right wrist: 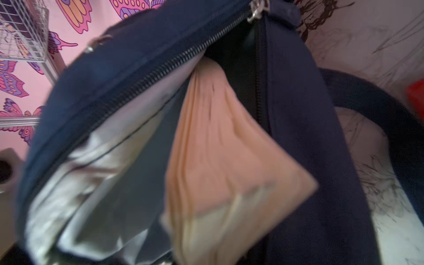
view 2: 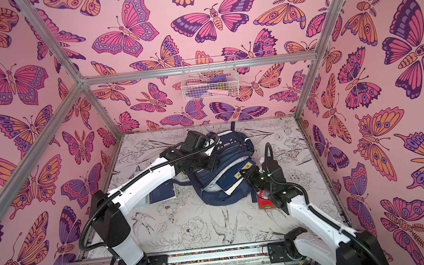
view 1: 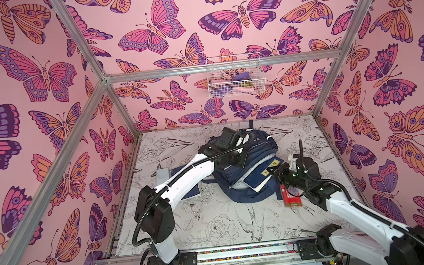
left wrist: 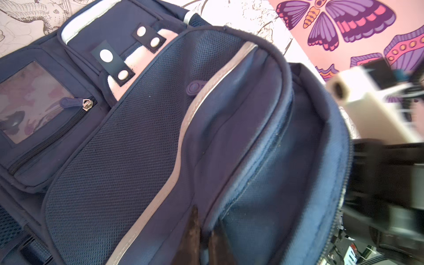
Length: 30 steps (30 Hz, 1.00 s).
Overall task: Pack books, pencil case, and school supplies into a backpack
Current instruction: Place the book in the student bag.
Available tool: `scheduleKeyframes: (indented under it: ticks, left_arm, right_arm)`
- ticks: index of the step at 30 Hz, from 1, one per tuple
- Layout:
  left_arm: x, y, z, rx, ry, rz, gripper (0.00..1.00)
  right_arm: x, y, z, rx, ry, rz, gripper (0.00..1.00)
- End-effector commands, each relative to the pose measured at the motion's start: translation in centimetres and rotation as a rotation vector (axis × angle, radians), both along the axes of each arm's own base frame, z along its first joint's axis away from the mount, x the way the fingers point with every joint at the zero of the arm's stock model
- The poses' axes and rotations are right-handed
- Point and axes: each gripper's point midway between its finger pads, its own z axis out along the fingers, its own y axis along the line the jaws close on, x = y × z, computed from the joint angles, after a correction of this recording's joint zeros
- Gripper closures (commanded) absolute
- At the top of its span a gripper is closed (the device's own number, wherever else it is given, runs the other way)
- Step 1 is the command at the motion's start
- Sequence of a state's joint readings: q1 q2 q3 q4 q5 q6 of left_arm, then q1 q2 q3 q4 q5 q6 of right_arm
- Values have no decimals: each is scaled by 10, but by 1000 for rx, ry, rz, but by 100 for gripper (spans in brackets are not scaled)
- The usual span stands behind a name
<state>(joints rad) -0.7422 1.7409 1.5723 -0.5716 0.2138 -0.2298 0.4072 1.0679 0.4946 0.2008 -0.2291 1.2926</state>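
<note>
- The pink walls (view 1: 34,145) with big butterflies stand all around.
- The surface (view 1: 213,218) is white with drawn flowers and birds.
- The backpack (view 1: 255,155) is dark blue and lies in the middle of the surface, toward the back. Its big zip is open on the side that faces the right arm. In the left wrist view you can see its net front and pale stripe (left wrist: 137,137).
- The left arm reaches over the backpack. The left gripper (left wrist: 205,231) is squeezed narrow, and its tips pinch a fold of the backpack's cloth.
- The right gripper (view 1: 271,171) is squeezed narrow too. It sits right at the corner of the books. I cannot tell if it pinches them or only touches them.
- The books (view 1: 260,179) are dark blue with a yellow label. They are partly inside the open backpack and partly sticking out toward the right arm. The right wrist view shows their pale page edges (right wrist: 218,149) in the opening.
- A white wire basket (view 1: 214,90) hangs on the back wall with small things in it.
- Another dark blue book (view 2: 162,192) lies flat on the surface, partly under the left arm.
- A red box (view 1: 290,197) lies on the surface, just beside the backpack and under the right arm.
</note>
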Motion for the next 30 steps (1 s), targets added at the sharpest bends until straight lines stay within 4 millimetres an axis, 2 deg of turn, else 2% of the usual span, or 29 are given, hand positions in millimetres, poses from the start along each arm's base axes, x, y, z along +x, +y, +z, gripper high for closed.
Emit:
scheduleKeyframes:
  ticks: [1, 6, 12, 13, 15, 16, 18, 19, 21, 24, 27, 28, 30]
  left_arm:
    - [3, -15, 52, -147, -79, -34, 100]
    - [0, -17, 45, -141, -69, -64, 100]
    - [-2, -15, 35, -138, -43, -73, 100]
    - [-3, -14, 34, -140, -40, -74, 100]
    - [-2, -12, 26, -136, -37, -72, 100]
    - [0, -9, 20, -126, -31, -63, 100]
    - [4, -2, 8, -117, -6, -42, 100]
    - [6, 1, 2, -119, 10, -32, 100]
    - [7, 5, -6, -125, 27, -21, 100]
    - [7, 7, -14, -126, 38, -15, 100]
    - [6, 8, -20, -127, 50, -14, 100]
    - [6, 8, -21, -127, 54, -15, 100]
    - [6, 9, -23, -127, 55, -12, 100]
  right_arm:
    - [36, 12, 42, 88, -204, -92, 100]
    - [61, 51, 28, 118, -223, -75, 100]
    - [79, 68, 9, 122, -228, -127, 100]
    - [81, 67, -4, 97, -194, -137, 95]
    - [80, 65, -13, 56, -157, -140, 74]
    - [76, 62, -21, 22, -124, -143, 63]
    - [63, 46, -33, -57, -48, -169, 54]
    - [54, 36, -43, -113, 4, -183, 46]
    - [38, 18, -54, -210, 75, -196, 39]
    - [13, -6, -57, -328, 126, -182, 36]
    - [-12, -32, -56, -438, 175, -167, 24]
    - [-18, -39, -53, -456, 179, -149, 15]
    - [-31, -51, -48, -486, 190, -122, 12]
